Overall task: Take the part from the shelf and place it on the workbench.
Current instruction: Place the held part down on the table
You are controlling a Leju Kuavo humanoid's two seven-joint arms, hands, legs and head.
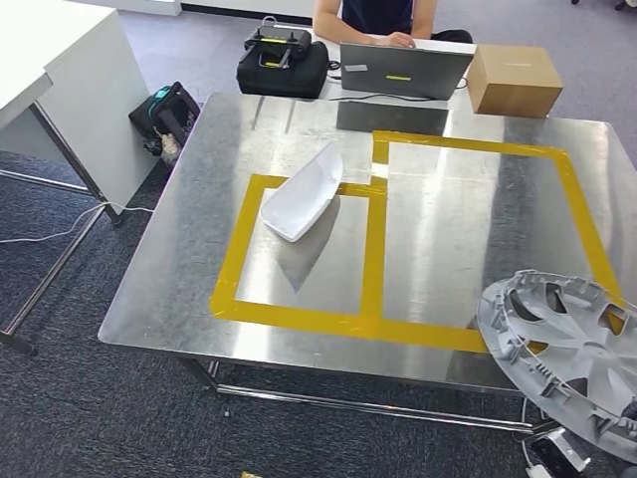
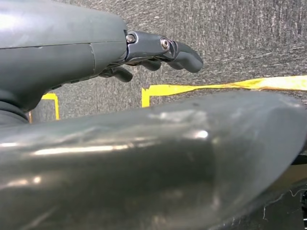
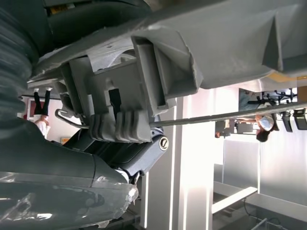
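Here, a grey wheel cover [image 1: 570,354] is seen at the near right corner of the steel workbench [image 1: 188,289], its ribbed underside turned upward and its rim overhanging the bench edge past the yellow tape frame [image 1: 373,249]. In the right wrist view the right hand [image 3: 119,158] is pressed close against the cover's rim [image 3: 152,72], with dark fingers [image 3: 145,153] curled beneath the moulded clips and wire ring, so the part is held by that hand. The left hand [image 2: 159,50] is shown with fingers extended and apart, nothing being held, above grey carpet and floor tape. A white curved part [image 1: 302,193] is laid across the tape frame's far left corner
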